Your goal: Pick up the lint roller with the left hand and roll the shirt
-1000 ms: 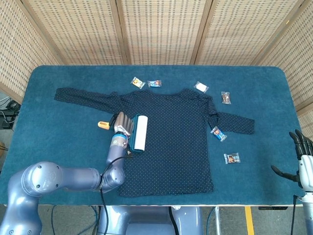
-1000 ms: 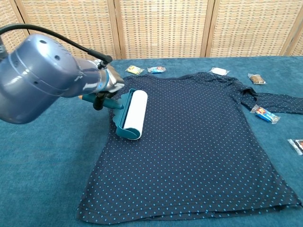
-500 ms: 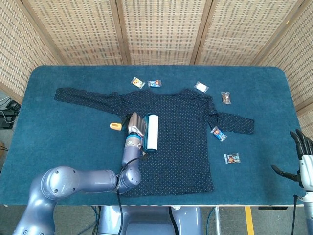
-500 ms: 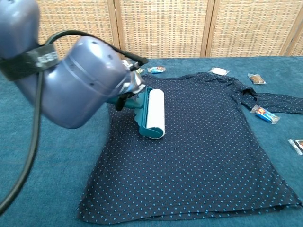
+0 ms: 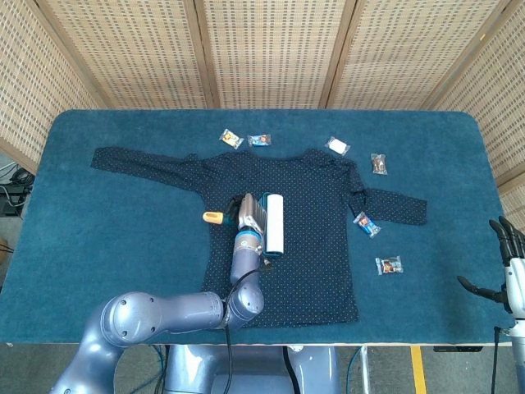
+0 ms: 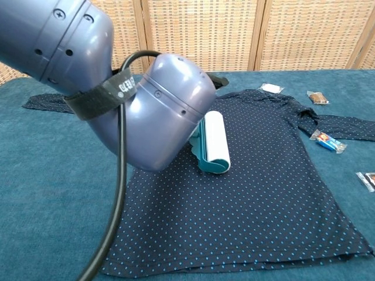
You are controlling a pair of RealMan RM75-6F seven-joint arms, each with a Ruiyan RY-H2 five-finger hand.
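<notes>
**Left hand on the roller, mid-shirt**

Your left hand (image 5: 252, 212) is wrapped around the lint roller (image 5: 274, 224), grasping its teal frame, with the orange handle end (image 5: 212, 217) poking out on the hand's far-left side. The white drum lies flat on the dotted shirt (image 5: 312, 271), just to the right of your fingers, about at the chest of the garment. In the chest view your forearm hides the hand itself, so judge contact from the drum (image 6: 214, 139) there: its whole length looks seated on the cloth.

To roll well, keep the drum's axis level so both ends press evenly (a tilted drum will only clean along one edge). I would travel across the drum's axis, away from the hand toward the right sleeve (image 5: 394, 206), with light steady pressure. The fabric looks thin and loose, so too hard a push may bunch it ahead of the drum. Stop short of the snack packet (image 5: 366, 223) lying by that sleeve.

Your right hand (image 5: 507, 267) sits well off to the right at the table edge, fingers spread and holding nothing.
</notes>
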